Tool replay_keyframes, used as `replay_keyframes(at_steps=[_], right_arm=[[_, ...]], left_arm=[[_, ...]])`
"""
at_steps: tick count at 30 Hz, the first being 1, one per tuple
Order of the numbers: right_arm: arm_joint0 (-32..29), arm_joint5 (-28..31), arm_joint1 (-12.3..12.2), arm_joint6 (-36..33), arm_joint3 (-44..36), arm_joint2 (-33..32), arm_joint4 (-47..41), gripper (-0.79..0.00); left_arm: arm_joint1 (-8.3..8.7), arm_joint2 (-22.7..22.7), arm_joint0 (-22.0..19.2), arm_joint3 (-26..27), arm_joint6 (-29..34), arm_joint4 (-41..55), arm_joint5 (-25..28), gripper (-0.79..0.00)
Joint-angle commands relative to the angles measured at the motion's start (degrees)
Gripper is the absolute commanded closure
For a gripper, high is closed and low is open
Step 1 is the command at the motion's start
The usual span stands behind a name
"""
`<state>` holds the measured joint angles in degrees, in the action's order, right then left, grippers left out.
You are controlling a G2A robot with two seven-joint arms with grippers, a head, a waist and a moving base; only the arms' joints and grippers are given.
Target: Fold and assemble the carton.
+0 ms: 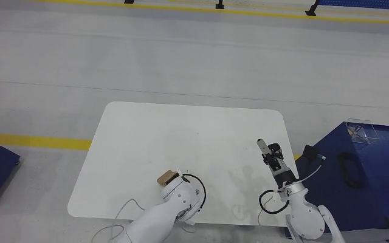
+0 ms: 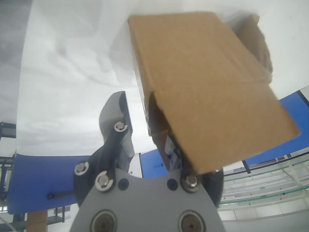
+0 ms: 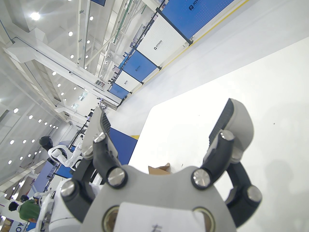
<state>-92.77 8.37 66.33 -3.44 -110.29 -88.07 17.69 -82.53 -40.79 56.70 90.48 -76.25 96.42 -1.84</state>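
A small brown carton (image 1: pixel 165 178) sits at the tip of the left arm, close to the near edge of the white bench (image 1: pixel 182 127), its far end apparently meeting the surface. In the left wrist view the carton (image 2: pixel 200 80) is partly formed, with one broad panel facing the camera, an open mouth toward the wrist and a loose flap (image 2: pixel 258 47) trailing on its far side. The left jaws stand spread: one finger (image 2: pixel 120 114) is clear of the box wall with a gap between, while the other is hidden behind the cardboard, so no firm pinch shows. The right jaws, also spread wide and holding nothing, hang over the bench's right part, well apart from the carton. The box looks light and thin-walled, stiff across its flat panels but ready to hinge at the scored creases and to dent at raw edges. It would likely slide on the smooth bench if pushed from one side only. A sound hold would be across a wall near a crease, with the other arm steadying the body while the flap is turned in
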Motion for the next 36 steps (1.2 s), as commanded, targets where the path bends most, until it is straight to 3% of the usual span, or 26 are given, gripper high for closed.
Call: replay_keyframes(at_steps=[1, 5, 8, 9, 11, 13, 17, 32, 36], right_arm=[[0.0, 0.0, 0.0, 0.0, 0.0, 0.0, 0.0, -0.785], [0.0, 0.0, 0.0, 0.0, 0.0, 0.0, 0.0, -0.785], [0.0, 0.0, 0.0, 0.0, 0.0, 0.0, 0.0, -0.785], [0.0, 0.0, 0.0, 0.0, 0.0, 0.0, 0.0, -0.785], [0.0, 0.0, 0.0, 0.0, 0.0, 0.0, 0.0, -0.785], [0.0, 0.0, 0.0, 0.0, 0.0, 0.0, 0.0, -0.785], [0.0, 0.0, 0.0, 0.0, 0.0, 0.0, 0.0, -0.785], [0.3, 1.0, 0.0, -1.9, -0.2, 0.7, -0.5, -0.785], [4.8, 0.3, 0.1, -6.5, 1.5, 4.2, 3.6, -0.785]], left_arm=[[0.45, -0.9, 2.0, 6.3, 0.6, -1.7, -1.5, -0.785], [2.56, -5.1, 7.7, 21.6, 3.7, -7.7, -8.5, -0.785], [5.0, -10.7, 13.4, 33.0, 14.3, -15.4, -18.9, -0.785], [5.97, -13.7, 16.5, 35.5, 21.5, -17.1, -21.9, -0.785], [7.22, -16.6, 19.5, 36.8, 31.3, -21.2, -27.4, -0.785], [8.62, -22.1, 24.8, 34.7, 43.2, -23.7, -29.7, -0.785], [10.41, -28.0, 29.9, 32.2, 63.7, -27.5, -33.7, -0.785], [10.54, -28.1, 29.6, 32.5, 63.4, -29.4, -34.2, -0.785], [12.28, -26.9, 29.6, 40.4, 62.2, -48.8, -45.7, -0.785]])
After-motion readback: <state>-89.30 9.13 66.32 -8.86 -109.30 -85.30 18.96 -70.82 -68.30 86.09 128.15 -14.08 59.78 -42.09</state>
